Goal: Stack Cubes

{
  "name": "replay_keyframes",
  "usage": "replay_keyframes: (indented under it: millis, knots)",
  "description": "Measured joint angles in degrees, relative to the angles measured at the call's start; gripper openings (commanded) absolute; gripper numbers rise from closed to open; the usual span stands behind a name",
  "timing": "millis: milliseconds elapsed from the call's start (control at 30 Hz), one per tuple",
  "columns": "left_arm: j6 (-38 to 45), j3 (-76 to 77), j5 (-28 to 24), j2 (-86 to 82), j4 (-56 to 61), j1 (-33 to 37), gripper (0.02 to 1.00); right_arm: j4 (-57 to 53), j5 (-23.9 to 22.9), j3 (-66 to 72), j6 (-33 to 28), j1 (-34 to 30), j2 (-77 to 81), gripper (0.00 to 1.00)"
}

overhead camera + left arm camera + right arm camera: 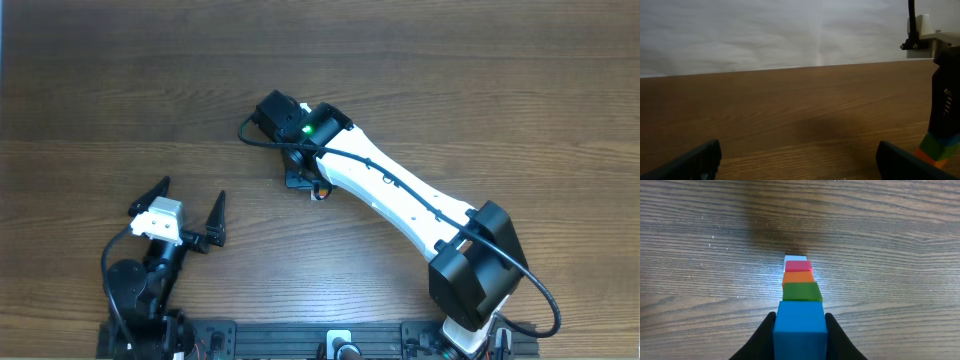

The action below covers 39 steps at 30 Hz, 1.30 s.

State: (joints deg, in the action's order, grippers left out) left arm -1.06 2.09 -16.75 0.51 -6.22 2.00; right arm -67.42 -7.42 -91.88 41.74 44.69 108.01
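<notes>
A blue cube (800, 332) sits on top of a stack, and my right gripper (800, 320) is shut on it, one finger on each side. Below it the stack runs green (801, 292), orange (798, 276), red (798, 265) and white (795, 258) down to the table. In the top view the right gripper (300, 172) hangs over the table's middle and hides most of the stack. The left wrist view catches the stack's (940, 146) upper cubes under the right gripper's dark fingers (945, 107). My left gripper (193, 190) stands open and holds nothing at the lower left.
The wooden table (480, 90) is bare around the stack. The right arm's white link (400, 195) crosses diagonally from the bottom right. A pale wall (765, 35) stands behind the table's far edge.
</notes>
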Motion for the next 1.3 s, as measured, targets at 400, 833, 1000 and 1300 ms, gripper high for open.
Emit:
replay_keyframes:
  millis: [400,833,1000,1300]
  knots:
    - [0.0,0.0,0.0,0.0,0.0,0.0,1.0,0.02,0.0,0.0,0.0,0.0,0.02,0.009]
    - [0.0,0.0,0.0,0.0,0.0,0.0,1.0,0.17,0.0,0.0,0.04,0.0,0.02,0.012]
    - [-0.02,0.0,0.0,0.0,0.0,0.0,1.0,0.2,0.0,0.0,0.0,0.0,0.02,0.016]
    - [0.0,0.0,0.0,0.0,0.0,0.0,1.0,0.61,0.0,0.0,0.02,0.0,0.04,0.023]
